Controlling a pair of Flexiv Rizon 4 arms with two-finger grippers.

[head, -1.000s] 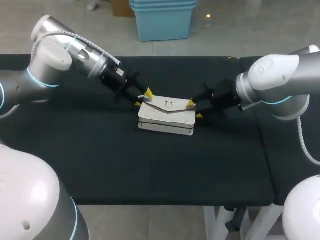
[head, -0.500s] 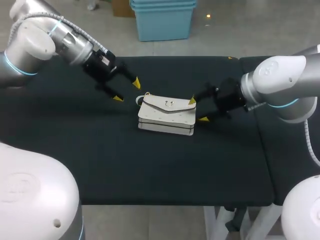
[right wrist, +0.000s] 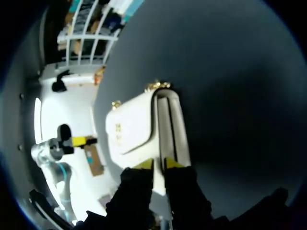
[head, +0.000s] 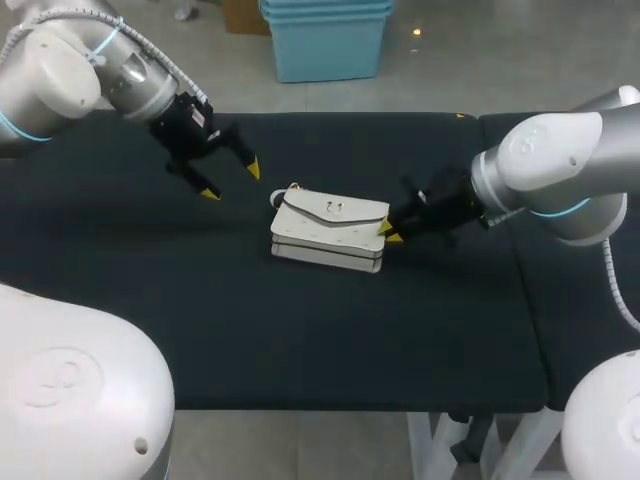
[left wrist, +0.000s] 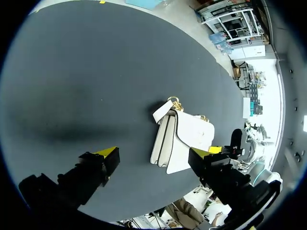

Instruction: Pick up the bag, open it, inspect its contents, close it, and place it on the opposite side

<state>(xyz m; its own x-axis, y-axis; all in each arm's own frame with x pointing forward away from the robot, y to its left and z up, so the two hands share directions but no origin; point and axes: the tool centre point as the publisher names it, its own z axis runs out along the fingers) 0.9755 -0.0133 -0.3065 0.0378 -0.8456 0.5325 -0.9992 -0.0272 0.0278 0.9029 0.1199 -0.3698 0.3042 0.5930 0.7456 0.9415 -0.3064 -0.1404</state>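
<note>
— Our right gripper (head: 389, 232) looks clenched on the right end of the white leather flap bag (head: 328, 235). Do we agree?

— We do, as far as we can see. In our right wrist view its two yellow tips stand almost together at the bag's near end. Only a thin white strip of the bag shows between them.

— And where does the bag lie?

— Flat on the black counter (head: 300, 330), about the middle of it. The flap is on top and closed, with the small gold clasp (head: 338, 208) facing up. A short bit of gold chain (left wrist: 175, 103) shows at the left end, the end away from our right gripper.

— What about our left gripper (head: 230, 180)?

— It is released, with its fingers spread wide and nothing between them. It hangs over the counter to the left of the bag and behind it, well apart from it. In our left wrist view the bag lies ahead of the spread fingers and neither finger touches it.

— So only one of our arms has hold of it?

— Yes, the right one, which comes in low from the right side.
</note>
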